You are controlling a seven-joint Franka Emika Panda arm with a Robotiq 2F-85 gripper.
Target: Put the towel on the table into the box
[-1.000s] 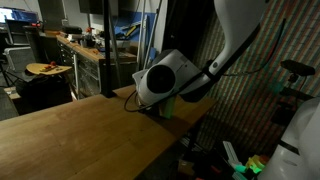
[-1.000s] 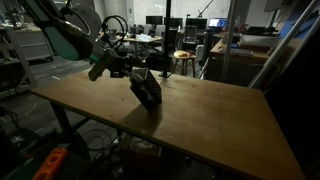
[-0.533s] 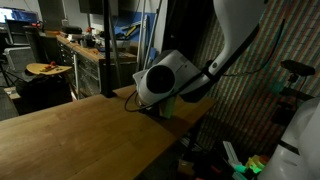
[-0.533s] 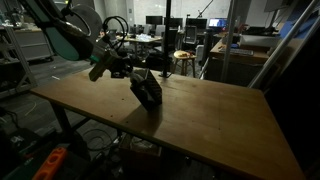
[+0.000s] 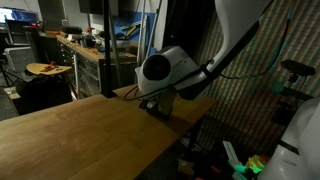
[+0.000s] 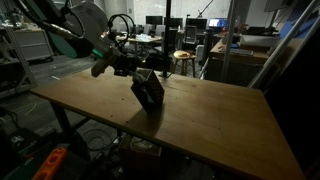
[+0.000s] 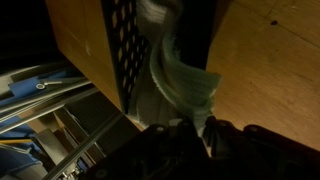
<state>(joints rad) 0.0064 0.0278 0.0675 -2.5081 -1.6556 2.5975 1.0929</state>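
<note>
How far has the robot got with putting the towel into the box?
Done: the towel is off the table, pinched in the shut end effector. In hand: it hangs at the box, beside its mesh wall. Left: lowering it fully inside and letting go.

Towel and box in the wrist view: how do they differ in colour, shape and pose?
The towel is pale grey-green; the box is black. The towel is bunched in soft folds, while the box shows a flat mesh wall. The towel is held by the shut gripper; the box is tilted on the table. Both are close together.
</note>
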